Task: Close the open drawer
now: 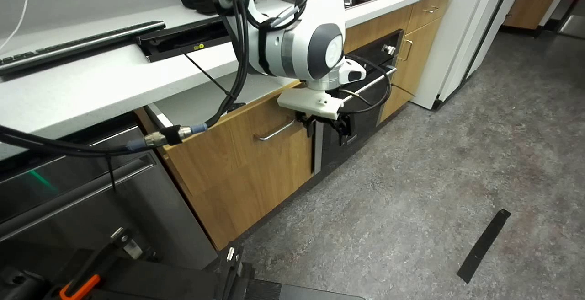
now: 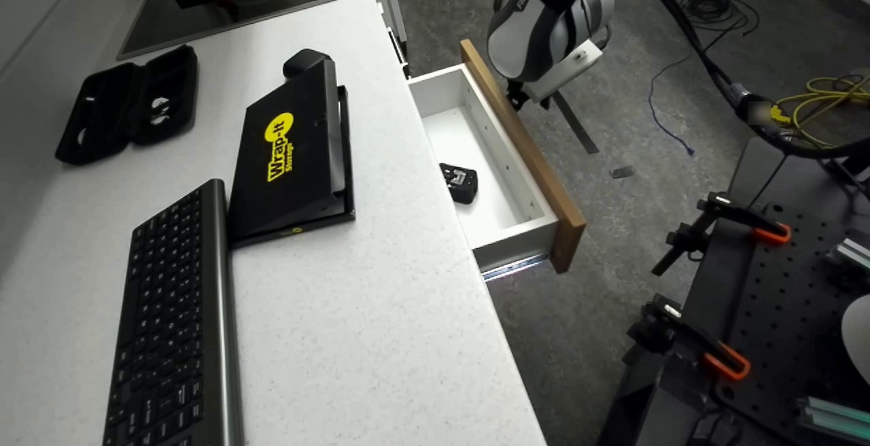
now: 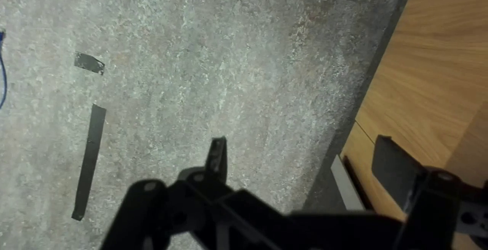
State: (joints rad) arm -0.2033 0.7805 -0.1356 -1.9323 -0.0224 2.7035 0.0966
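The drawer (image 1: 228,140) stands pulled out from under the counter. Its oak front has a silver bar handle (image 1: 276,131). In an exterior view the drawer's white walls and wooden front edge (image 2: 529,150) show, with a small black object (image 2: 462,184) inside. My gripper (image 1: 327,136) points down in front of the drawer front, near its oven-side end, beside the handle. In the wrist view the gripper (image 3: 301,139) is open, with bare floor between the fingers. One finger lies in front of a wood panel. Whether a finger touches the drawer cannot be told.
The white counter (image 2: 353,337) overhangs the drawer and carries a keyboard (image 2: 166,323) and a black box (image 2: 289,147). A black oven (image 1: 365,94) adjoins one side and a steel dishwasher front (image 1: 151,208) the other. Black tape (image 3: 89,162) lies on the floor.
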